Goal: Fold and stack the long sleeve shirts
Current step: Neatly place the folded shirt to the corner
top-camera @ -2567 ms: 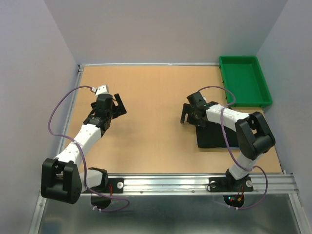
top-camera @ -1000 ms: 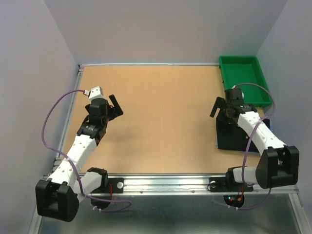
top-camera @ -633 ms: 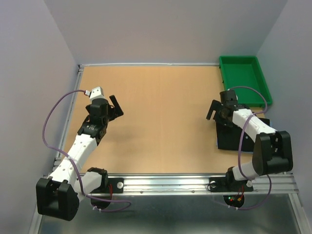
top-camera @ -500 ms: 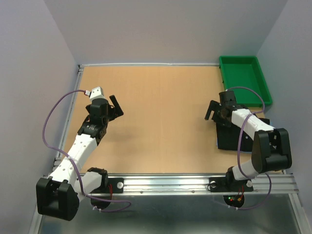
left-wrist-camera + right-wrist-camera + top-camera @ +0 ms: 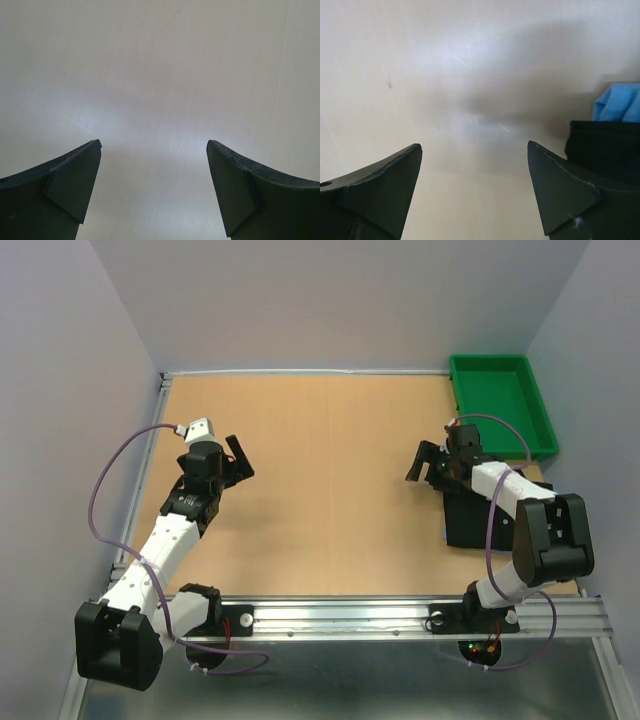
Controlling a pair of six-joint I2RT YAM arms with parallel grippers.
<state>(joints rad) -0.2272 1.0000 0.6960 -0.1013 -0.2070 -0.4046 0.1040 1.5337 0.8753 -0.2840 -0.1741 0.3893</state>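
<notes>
Left tool (image 5: 233, 459): fingers wide apart, nothing held, over bare worktop (image 5: 330, 460) on left side.
Right tool (image 5: 424, 462): fingers also apart, nothing between them, just left of black shirt (image 5: 478, 528).
Black shirt: folded in compact block, right near part of worktop, partly under right arm.
Light blue shirt (image 5: 619, 102): only small corner seen in right wrist view, just behind black one; which lies on top, cannot tell.
Green tray (image 5: 497, 405): far right corner.

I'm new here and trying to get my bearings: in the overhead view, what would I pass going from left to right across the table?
left gripper → right gripper → black shirt
</notes>
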